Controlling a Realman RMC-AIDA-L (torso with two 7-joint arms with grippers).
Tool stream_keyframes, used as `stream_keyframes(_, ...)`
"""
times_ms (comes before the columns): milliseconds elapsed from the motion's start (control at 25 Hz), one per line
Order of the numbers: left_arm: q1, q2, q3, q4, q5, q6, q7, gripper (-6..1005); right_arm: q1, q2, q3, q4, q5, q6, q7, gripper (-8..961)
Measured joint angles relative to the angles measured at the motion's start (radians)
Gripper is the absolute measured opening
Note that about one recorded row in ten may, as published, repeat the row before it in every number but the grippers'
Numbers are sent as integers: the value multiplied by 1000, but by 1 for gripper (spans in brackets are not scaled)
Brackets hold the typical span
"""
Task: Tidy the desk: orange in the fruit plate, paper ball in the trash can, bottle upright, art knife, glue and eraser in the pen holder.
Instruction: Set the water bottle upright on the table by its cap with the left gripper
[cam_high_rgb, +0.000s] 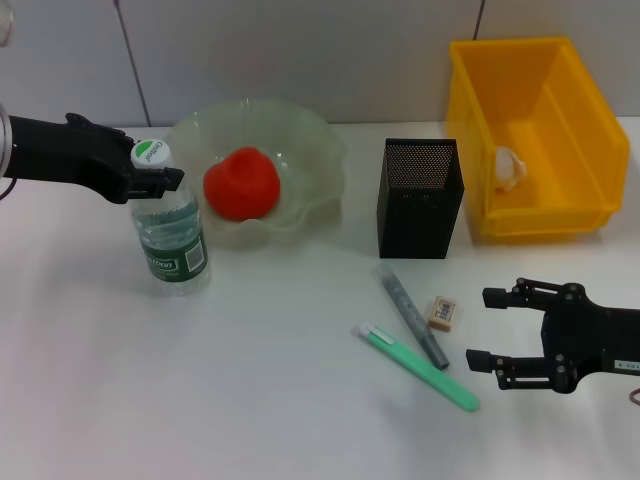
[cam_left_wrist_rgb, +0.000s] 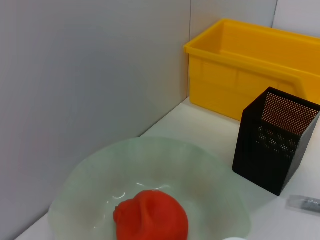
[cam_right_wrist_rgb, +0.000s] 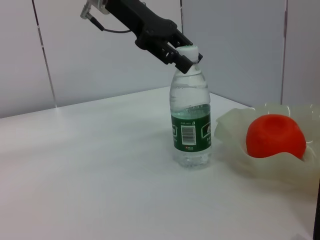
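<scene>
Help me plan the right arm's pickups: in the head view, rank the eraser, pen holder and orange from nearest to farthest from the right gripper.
From the right gripper, low on the robot's right:
1. Eraser, lying just to its left.
2. Pen holder, farther back, near the middle.
3. Orange, in the fruit plate, far to the left.

i'm seeing even bright overhead light washing desk (cam_high_rgb: 250, 400); soft shadows lying under bottle (cam_high_rgb: 170, 240) and pen holder (cam_high_rgb: 420, 200); glare glinting inside fruit plate (cam_left_wrist_rgb: 150, 165); focus holding sharp throughout.
</scene>
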Motion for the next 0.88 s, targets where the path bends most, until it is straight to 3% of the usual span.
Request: stream_keyframes(880, -12, 7, -1, -22, 0, -1, -12, 561, 3, 0, 0, 0, 0, 1, 0, 817)
